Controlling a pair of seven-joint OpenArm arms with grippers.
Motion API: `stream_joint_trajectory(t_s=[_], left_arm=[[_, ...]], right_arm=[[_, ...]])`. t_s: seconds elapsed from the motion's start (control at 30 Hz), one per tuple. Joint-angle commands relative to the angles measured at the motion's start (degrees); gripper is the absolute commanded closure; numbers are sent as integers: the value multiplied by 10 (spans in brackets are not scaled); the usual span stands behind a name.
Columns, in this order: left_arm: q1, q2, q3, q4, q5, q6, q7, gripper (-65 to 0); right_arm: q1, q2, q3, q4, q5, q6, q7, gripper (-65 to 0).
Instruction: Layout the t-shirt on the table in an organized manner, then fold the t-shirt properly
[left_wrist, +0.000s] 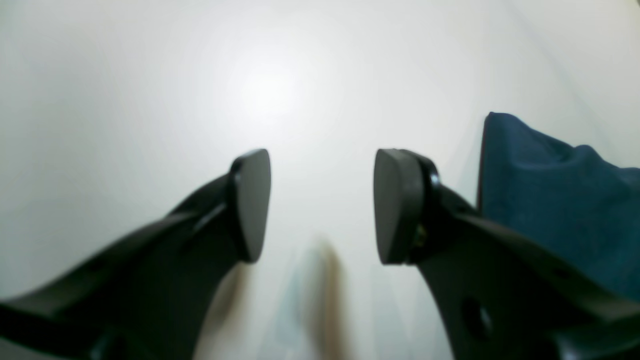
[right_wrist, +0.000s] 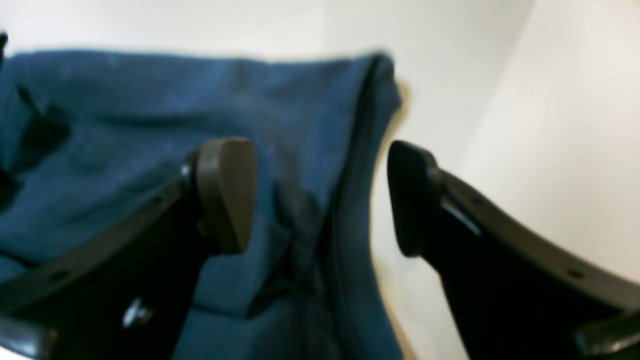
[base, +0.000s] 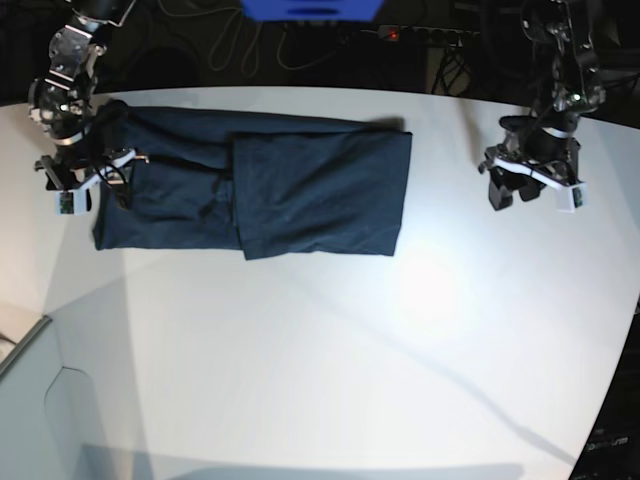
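Base view, clock directions taken from the table (base: 330, 350) centre. T-shirt (base: 250, 190) lies flat on the table toward 11 o'clock, long axis running 9 to 3, near the far edge. One folded part overlies the rest on its 3 o'clock half.

Right gripper (base: 82, 178) sits at the shirt's 9 o'clock end, over the cloth edge; in the right wrist view one finger is above cloth, the other above bare table.

Left gripper (base: 528, 190) stands at 2 o'clock, well apart from the shirt's 3 o'clock end, over bare table.
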Motion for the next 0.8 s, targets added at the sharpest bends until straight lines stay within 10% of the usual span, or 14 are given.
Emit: stream_joint_trajectory(t_s=[0.0,0.6,0.77], left_arm=[[-2,-5,-3,10,-5,-4,-13,-321],[-1,-7,-2,10,-5,-4,-12,-321],[0,-7,-3,10,-5,-4,-12,-321]], right_arm=[[7,5,2,10,10,3,17,-416],[-9,-5,-3,-52,9,3,16,-410],[-5,-5,-9,-91,9,3,16,-305]])
